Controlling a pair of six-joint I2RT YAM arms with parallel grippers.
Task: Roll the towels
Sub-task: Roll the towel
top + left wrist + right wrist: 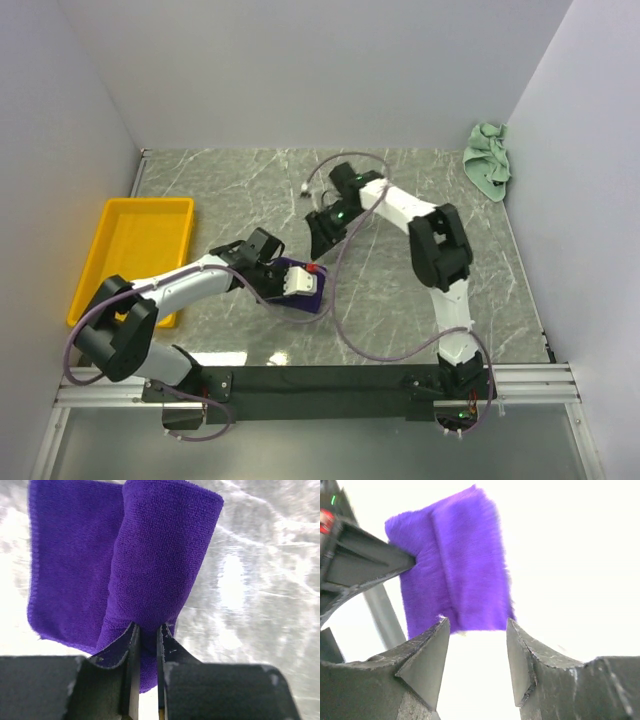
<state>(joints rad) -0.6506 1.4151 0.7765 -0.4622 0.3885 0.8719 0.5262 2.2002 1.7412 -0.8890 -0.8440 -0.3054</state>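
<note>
The purple towel lies mid-table, partly rolled. In the left wrist view its rolled part rests on the flat remainder. My left gripper is shut on the near end of the roll, with cloth pinched between its narrow jaws; from above, the left gripper sits right over the towel. My right gripper is open and holds nothing, just short of the purple towel; from above, the right gripper hovers just behind it. The mint green towel lies crumpled in the far right corner.
A yellow tray stands at the left side of the marble table, beside the left arm. White walls close in on the left, back and right. A purple cable loops from the right arm across the table near the towel.
</note>
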